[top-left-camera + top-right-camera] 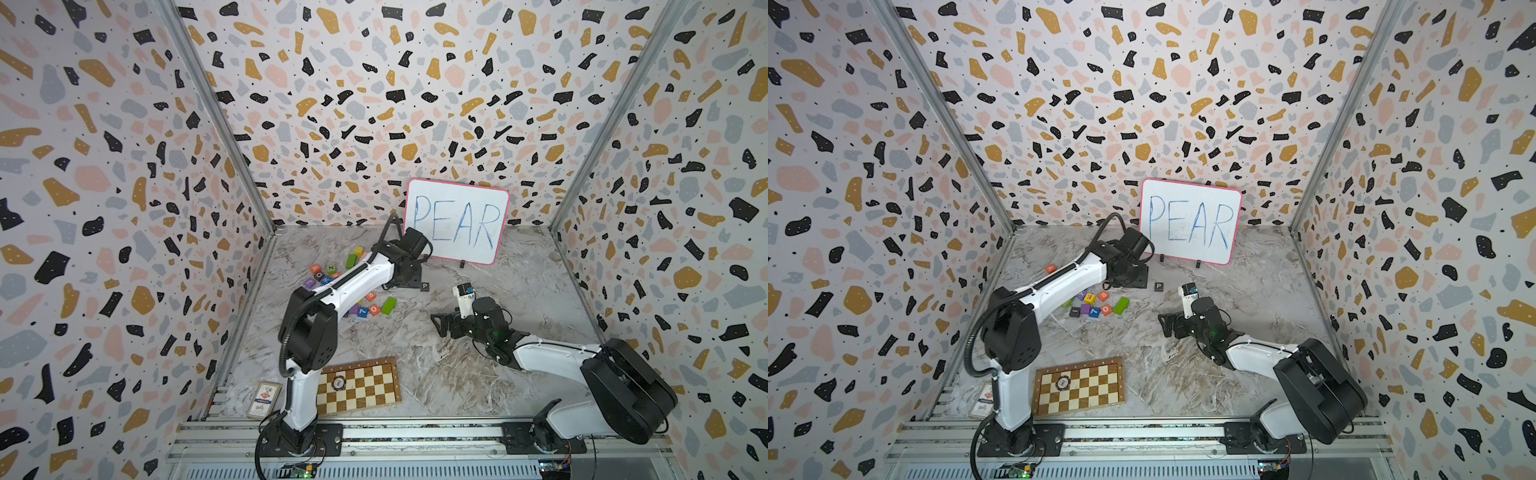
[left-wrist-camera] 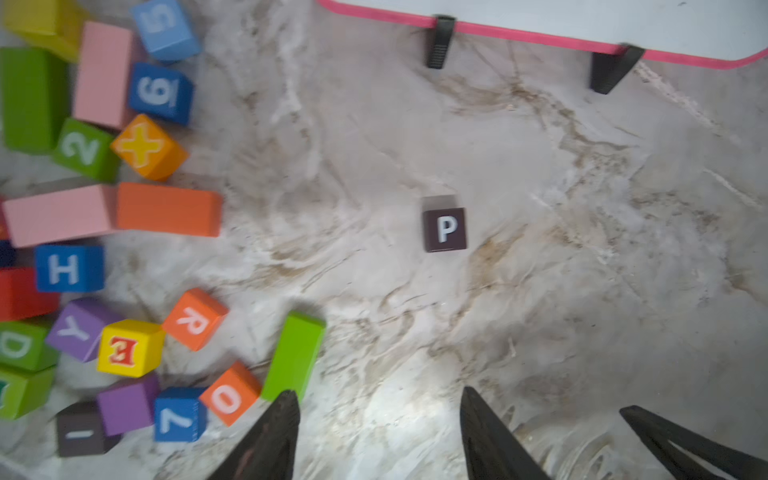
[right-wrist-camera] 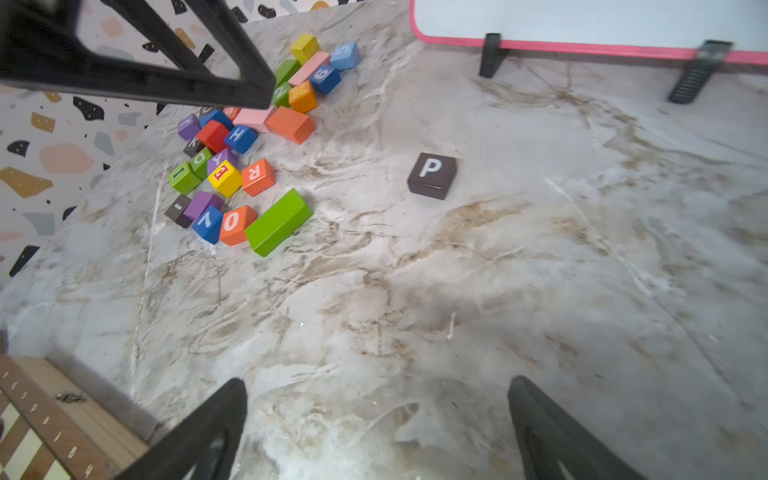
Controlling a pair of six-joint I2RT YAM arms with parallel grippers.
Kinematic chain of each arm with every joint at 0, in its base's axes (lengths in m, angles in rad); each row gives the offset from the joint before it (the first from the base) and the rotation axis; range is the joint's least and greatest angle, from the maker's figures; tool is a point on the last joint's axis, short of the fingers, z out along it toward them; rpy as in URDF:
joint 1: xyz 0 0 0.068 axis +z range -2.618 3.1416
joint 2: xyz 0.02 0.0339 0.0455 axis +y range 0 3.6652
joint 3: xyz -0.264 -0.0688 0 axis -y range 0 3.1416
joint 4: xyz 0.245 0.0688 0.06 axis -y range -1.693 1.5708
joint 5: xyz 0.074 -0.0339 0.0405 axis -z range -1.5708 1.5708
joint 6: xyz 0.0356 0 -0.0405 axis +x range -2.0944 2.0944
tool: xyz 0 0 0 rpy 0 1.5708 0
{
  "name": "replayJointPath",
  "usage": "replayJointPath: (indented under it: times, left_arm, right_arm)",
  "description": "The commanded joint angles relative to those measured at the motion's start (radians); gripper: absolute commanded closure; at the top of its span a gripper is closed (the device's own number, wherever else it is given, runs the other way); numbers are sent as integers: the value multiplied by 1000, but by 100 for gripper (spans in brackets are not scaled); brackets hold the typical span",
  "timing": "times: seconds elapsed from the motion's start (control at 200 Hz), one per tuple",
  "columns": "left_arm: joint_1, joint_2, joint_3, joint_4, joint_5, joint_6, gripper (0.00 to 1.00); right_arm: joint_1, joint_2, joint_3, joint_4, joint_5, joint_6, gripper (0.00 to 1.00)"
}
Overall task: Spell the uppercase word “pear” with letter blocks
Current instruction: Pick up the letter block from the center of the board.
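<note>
The dark P block (image 2: 444,230) sits all by itself on the marble desk (image 1: 457,374). Its white P faces up. It is in front of the white board (image 1: 457,220), which has a pink rim and says PEAR in blue.

The left gripper (image 2: 378,390) is near the P block but does not touch it. Its two fingers (image 2: 282,419) are apart and there is nothing between them, so it holds nothing. In both top views the P block lies just beside this gripper, on the side toward the right arm.

The other three letter blocks are in the pile of colored blocks, closer to the left wall. The yellow E block (image 2: 129,348) has a red letter. The orange R block (image 2: 194,319) is right next to it. A purple Y block (image 2: 81,328) is on the other side of the E block. A long green bar (image 2: 295,353) lies near the R block, at the edge of the pile. In a top view the orange-red A block (image 1: 1050,268) shows at the far side of the pile, past the left arm.

The right gripper (image 3: 376,381) is wide open and empty too. It is over a bare part of the desk, well apart from the P block and the pile.

At the front of the desk lies a chessboard (image 1: 365,390) with a round chip (image 1: 338,382) on it. A small card box (image 1: 264,399) lies beside it.
</note>
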Motion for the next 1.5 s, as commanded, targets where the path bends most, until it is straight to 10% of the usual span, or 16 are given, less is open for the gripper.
replayJointPath:
  times: [0.0, 0.456, 1.497]
  left_arm:
    - [137, -46, -138, 38, 93, 98, 40]
    - [351, 8, -166, 20, 224, 416, 41]
    - [331, 204, -72, -45, 113, 405, 62]
  right_arm:
    - [49, 67, 90, -46, 44, -24, 1]
    - [150, 276, 288, -44, 57, -91, 1]
    - [101, 246, 195, 12, 26, -68, 1]
